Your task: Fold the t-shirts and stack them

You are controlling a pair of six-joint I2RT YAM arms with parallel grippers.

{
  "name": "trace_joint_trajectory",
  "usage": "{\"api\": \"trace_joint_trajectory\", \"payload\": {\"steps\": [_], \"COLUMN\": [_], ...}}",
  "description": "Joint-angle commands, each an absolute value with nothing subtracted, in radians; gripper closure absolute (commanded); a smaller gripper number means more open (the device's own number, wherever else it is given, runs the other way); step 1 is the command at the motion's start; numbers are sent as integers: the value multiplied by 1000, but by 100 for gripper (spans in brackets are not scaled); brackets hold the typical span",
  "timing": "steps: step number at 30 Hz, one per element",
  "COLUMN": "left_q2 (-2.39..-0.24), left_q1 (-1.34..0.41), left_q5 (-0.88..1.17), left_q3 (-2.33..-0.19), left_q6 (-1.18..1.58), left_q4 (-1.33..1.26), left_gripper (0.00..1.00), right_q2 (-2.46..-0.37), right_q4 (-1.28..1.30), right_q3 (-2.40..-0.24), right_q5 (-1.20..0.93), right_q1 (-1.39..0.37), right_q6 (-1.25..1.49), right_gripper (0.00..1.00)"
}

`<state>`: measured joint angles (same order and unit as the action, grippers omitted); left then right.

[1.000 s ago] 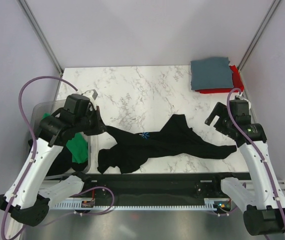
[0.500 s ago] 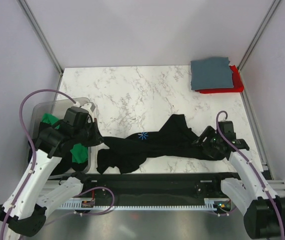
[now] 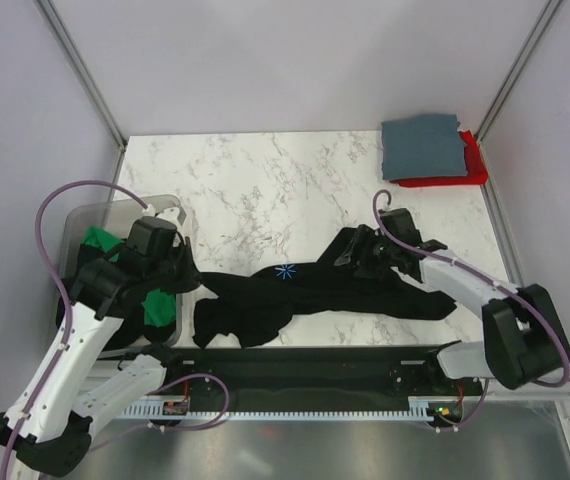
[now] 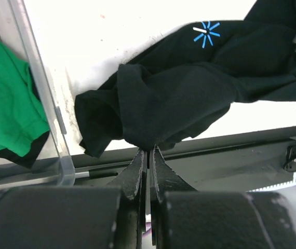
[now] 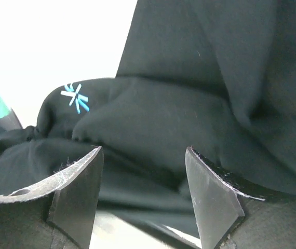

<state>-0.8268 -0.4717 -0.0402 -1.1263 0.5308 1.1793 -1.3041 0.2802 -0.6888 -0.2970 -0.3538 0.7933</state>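
The large black t-shirt [image 3: 295,290] with a blue-white starburst print [image 3: 287,271] lies crumpled across the near part of the table. My left gripper [image 3: 191,280] is shut on its left end; the left wrist view shows the fingers [image 4: 137,166] pinching a fold of black cloth [image 4: 179,88]. My right gripper [image 3: 351,250] is open and low over the shirt's right half; the right wrist view shows the jaws wide apart [image 5: 144,155] above the cloth [image 5: 189,104], with nothing between them. A green t-shirt [image 3: 155,305] lies in the bin, with black cloth [image 4: 13,150] under it.
The clear plastic bin [image 3: 115,212] stands at the left edge, its wall [image 4: 39,104] close to my left gripper. A folded slate grey-blue t-shirt [image 3: 423,147] lies on a folded red one [image 3: 473,168] at the back right corner. A black rail [image 3: 315,365] runs along the near edge.
The right arm swung from the table's right edge inward and down, and now hovers over the shirt's right half. The left gripper shifted slightly nearer, still holding the shirt's left end.
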Motion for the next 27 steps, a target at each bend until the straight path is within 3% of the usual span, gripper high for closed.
{"api": "trace_joint_trajectory", "payload": {"steps": [1,10,18,22,27], "left_q2": [-808,-833,-870,-870,-839], "left_q1": [-469,-468,-468,-468,-468], "left_q5": [-98,-205,-261,-151,-97], "left_q3": [-1155,-1280,-1324,-1246,-1100], "left_q6": [509,473,460,520,545], "left_q4": [1190,1284,1292,1183,1117], "left_gripper": [98,98,98,98,98], "right_q2": [-1428,-1831,-2144,-2128,-1857], "right_q4": [160,129,224,239,348], "right_q3": [-713,-1012,-1564,-1696,-1608], "right_q5": [-287,-281,-331,-379,-232], "right_q1": [-371,-267,-206,-207,-206], "right_q6": [801,709,670,635,528], "right_gripper": [28,30,29,24,20]}}
